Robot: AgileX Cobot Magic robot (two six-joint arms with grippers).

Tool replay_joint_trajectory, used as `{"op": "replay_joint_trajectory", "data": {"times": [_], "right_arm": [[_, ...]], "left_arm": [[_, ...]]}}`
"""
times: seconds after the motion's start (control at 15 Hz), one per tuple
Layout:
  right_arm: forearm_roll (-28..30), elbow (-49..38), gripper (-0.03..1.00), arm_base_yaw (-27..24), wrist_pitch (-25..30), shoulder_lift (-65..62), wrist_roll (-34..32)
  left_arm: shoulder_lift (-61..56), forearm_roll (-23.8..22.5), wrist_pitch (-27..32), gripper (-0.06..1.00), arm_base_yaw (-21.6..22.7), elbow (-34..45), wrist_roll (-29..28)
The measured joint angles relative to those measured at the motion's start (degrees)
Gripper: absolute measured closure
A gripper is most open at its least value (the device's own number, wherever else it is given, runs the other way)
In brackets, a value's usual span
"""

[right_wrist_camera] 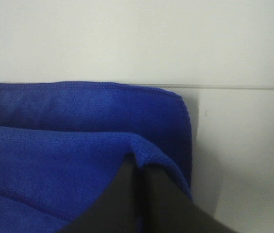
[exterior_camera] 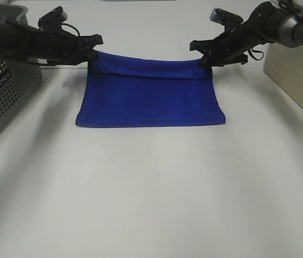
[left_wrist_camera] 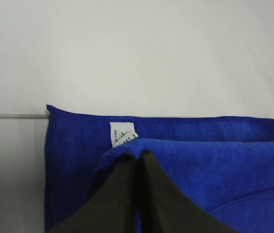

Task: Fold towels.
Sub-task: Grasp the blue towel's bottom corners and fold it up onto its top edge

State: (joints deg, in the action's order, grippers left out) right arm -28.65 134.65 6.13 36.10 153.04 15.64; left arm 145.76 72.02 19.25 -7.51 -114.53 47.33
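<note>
The towel (exterior_camera: 150, 99) lies folded on the white table (exterior_camera: 151, 193), toward the far side, with a grey basket (exterior_camera: 4, 94) to its left. The left gripper (exterior_camera: 93, 52) pinches its far-left corner and the right gripper (exterior_camera: 205, 60) its far-right corner, each clamped tight on what seems to be only the upper layer.

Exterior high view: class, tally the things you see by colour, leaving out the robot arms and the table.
Blue: 1, the towel
Grey: 1, the perforated basket
Beige: 1, the box
Total: 3
</note>
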Motion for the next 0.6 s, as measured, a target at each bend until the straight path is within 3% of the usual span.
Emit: {"op": "replay_joint_trajectory", "data": {"times": [0.07, 0.13, 0.27, 0.4, 0.6], "right_arm": [[0.00, 0.00, 0.93, 0.00, -0.06, 0.00, 0.00], [0.00, 0.00, 0.82, 0.06, -0.29, 0.00, 0.00], [0.00, 0.00, 0.46, 0.06, 0.00, 0.00, 0.00], [0.86, 0.06, 0.22, 0.06, 3.78, -0.23, 0.00], [2.52, 0.11, 0.17, 0.00, 12.83, -2.75, 0.00]], "left_arm": [[0.11, 0.00, 0.00, 0.88, 0.00, -0.11, 0.00], [0.17, 0.00, 0.00, 0.76, 0.00, -0.23, 0.06], [0.17, 0.00, 0.00, 0.45, 0.00, -0.34, 0.23], [0.17, -1.43, 0.80, 0.28, 0.23, -0.34, 0.23], [0.00, -6.30, 9.51, 0.26, 1.89, -0.34, -1.38]]}}
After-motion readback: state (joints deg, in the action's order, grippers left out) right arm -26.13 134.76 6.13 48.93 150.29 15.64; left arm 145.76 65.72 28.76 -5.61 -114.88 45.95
